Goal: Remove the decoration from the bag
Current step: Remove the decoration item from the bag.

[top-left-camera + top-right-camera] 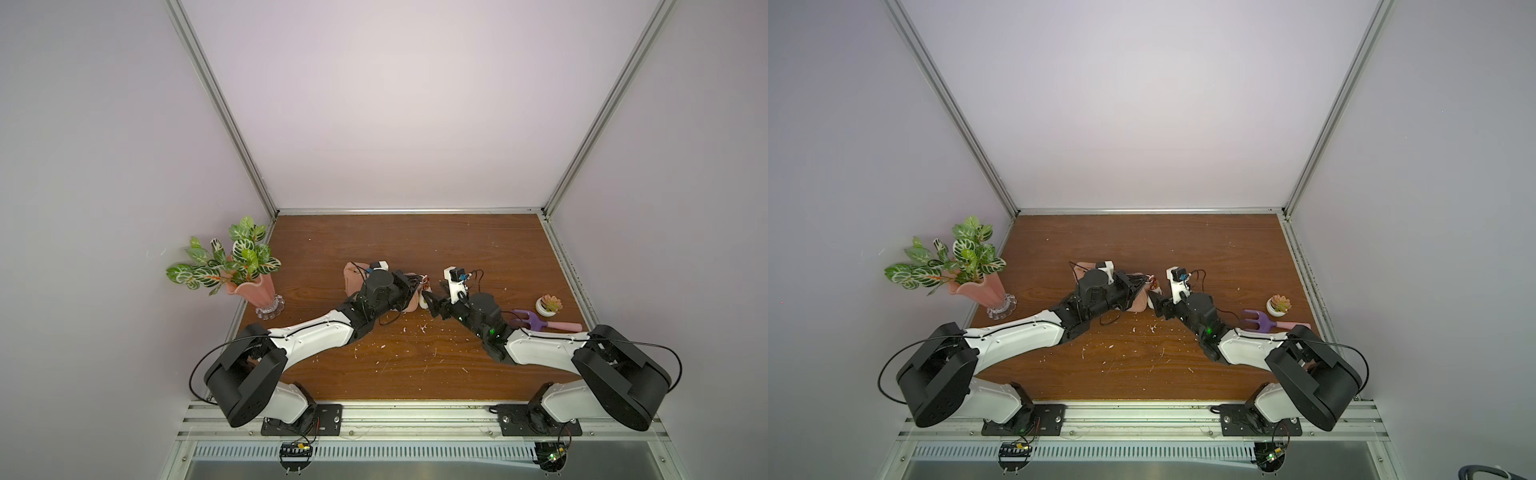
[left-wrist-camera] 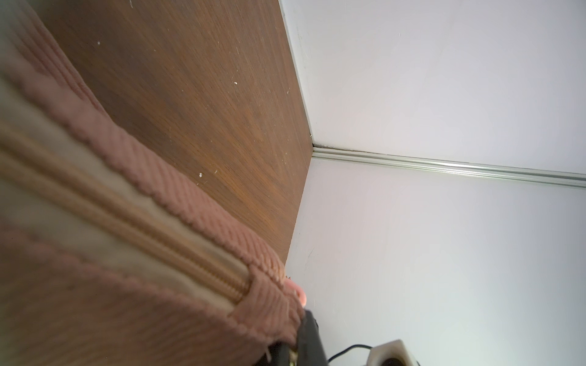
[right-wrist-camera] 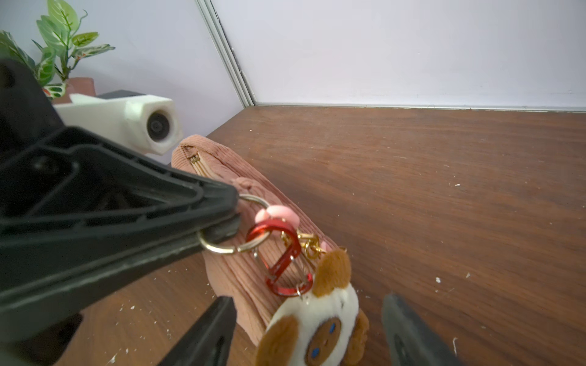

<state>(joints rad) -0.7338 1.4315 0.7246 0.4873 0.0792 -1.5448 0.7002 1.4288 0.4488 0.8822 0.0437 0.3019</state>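
Straddling the decoration [image 3: 317, 320], the right gripper [image 3: 308, 304] stood with its jaws apart on either side of the cream-and-brown plush charm, gripping nothing, as the right wrist view showed. The charm lay against the near end of the bag [image 3: 228, 269], a dusty-pink corduroy zip pouch resting on the wooden table [image 3: 444, 190]. A red carabiner [image 3: 285, 253] joined the charm's small loop to a silver key ring [image 3: 222, 248], with a gold clasp [image 3: 309, 244] and a pink bead [image 3: 277, 214] crowded just beside it. Behind them, the left gripper [image 3: 235, 210] was clamped shut on that key ring. Farther back ran the pouch's gold zipper [image 3: 198, 164].

The step in hand appeared to be taking hold of the charm so the link could be worked free. It would go best if the right jaws met squarely on the plush body, below the carabiner, and missed the pouch fabric touching it. The soft body would squash, so a firm bite was wanted. Any pull would likely need to run away from the held ring, since the carabiner's gate had to give. Which way that gate faced could not be told.

In both top views the grippers met mid-table, well apart from the leafy pink vase [image 1: 249, 286], the potted succulent [image 1: 547, 305] and the purple hand fork [image 1: 530, 319].
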